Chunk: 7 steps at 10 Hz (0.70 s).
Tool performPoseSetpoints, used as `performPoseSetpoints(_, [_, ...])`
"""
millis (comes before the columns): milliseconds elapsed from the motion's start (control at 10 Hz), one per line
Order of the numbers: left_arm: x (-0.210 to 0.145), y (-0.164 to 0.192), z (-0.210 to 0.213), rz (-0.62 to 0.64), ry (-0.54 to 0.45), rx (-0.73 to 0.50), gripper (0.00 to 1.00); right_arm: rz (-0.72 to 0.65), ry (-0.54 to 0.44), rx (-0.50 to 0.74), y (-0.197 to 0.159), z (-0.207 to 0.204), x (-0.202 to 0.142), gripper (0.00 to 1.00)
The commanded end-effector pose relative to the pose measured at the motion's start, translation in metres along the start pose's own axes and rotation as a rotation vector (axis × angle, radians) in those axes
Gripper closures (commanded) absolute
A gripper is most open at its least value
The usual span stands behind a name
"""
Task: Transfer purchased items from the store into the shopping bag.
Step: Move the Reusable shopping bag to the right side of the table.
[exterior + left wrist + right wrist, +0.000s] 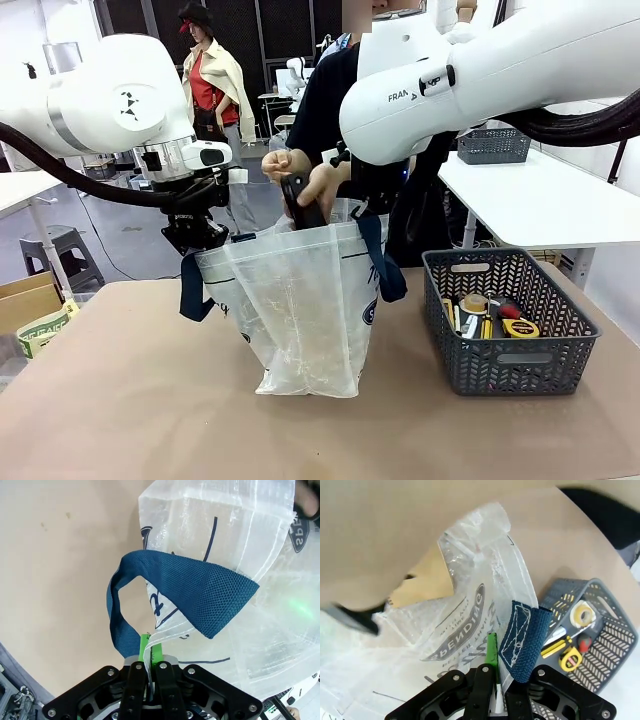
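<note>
Shopping bag (300,310): crinkly translucent plastic, woven cloth handles (200,592) — basket (510,372) seemingly matt plastic.

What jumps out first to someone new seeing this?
The clear bag stands in the middle, its rim pinched on either side by the left gripper and the right gripper. Behind it, a person's hand holds a dark item at its mouth. On the right, a grey basket holds a yellow tape measure.

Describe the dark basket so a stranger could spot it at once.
On the brown table, look to the robot's right of the translucent shopping bag standing in the middle. The basket sits there: dark grey lattice walls and a slot handle, with small yellow and red items inside.
</note>
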<state>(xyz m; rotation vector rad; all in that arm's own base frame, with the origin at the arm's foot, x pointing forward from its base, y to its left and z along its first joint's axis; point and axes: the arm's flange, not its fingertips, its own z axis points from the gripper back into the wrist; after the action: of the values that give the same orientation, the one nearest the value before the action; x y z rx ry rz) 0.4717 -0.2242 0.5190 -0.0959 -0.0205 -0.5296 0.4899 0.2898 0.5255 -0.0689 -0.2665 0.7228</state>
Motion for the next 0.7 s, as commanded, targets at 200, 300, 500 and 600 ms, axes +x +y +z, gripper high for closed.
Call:
performPoseSetpoints(200, [-0.001, 0.001, 0.0018, -0.001, -0.003, 0.009, 1.0, -0.001, 0.002, -0.001, -0.0007, -0.0008, -0.0005, 1.0])
performPoseSetpoints(300, [-0.001, 0.001, 0.0018, -0.001, -0.003, 0.009, 1.0, -0.001, 0.002, -0.001, -0.0007, -0.0008, -0.0005, 1.0])
performPoseSetpoints(500, [-0.001, 0.001, 0.0018, -0.001, -0.003, 0.009, 1.0, -0.001, 0.002, -0.001, -0.0007, -0.0008, -0.0005, 1.0])
performPoseSetpoints(600, [-0.001, 0.001, 0.0018, -0.001, -0.003, 0.009, 1.0, -0.001, 0.002, -0.001, -0.0007, -0.0008, -0.0005, 1.0])
